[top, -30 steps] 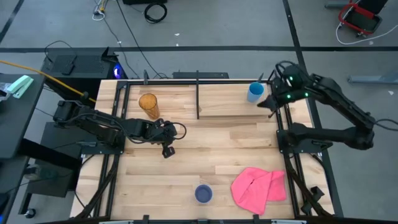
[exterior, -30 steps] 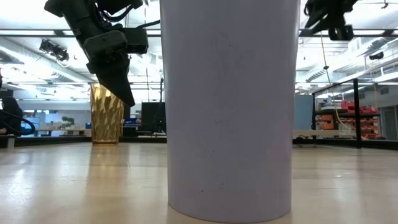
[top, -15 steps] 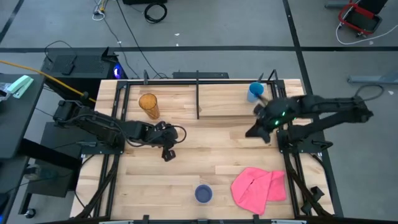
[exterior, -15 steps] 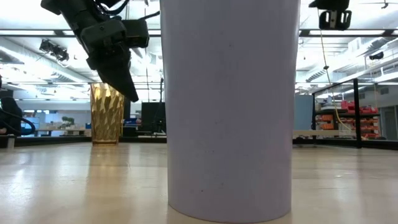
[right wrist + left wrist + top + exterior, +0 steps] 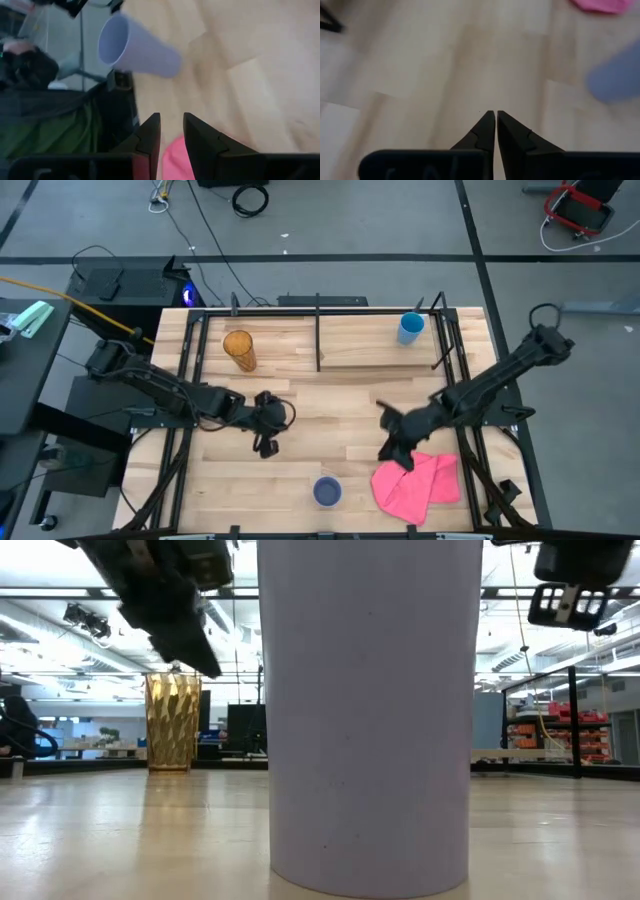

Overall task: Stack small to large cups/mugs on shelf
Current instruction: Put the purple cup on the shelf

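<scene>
Judging by appearance, all three cups are light, rigid plastic without handles, so each is best pinched across the rim or gripped around the upper wall, with care against slipping or tipping. The lavender-blue cup and the amber tumbler remain off the shelf; the lavender-blue cup stands upright near the front edge of the tabletop, just beside the pink cloth and clear of it. The amber tumbler and the bright blue cup stand apart, the tumbler on the tabletop and the blue cup on the shelf, not yet nested. The left gripper hangs over bare wood left of the lavender-blue cup, its fingers nearly touching and holding nothing. The right gripper is poised at the cloth's upper corner, jaws parted by a narrow gap and empty. Room is ample on the cup's left and rear sides; the cloth crowds its right side and the table edge lies close in front. The shelf's black rods and upright posts restrict approach, so entry from above appears safest.
</scene>
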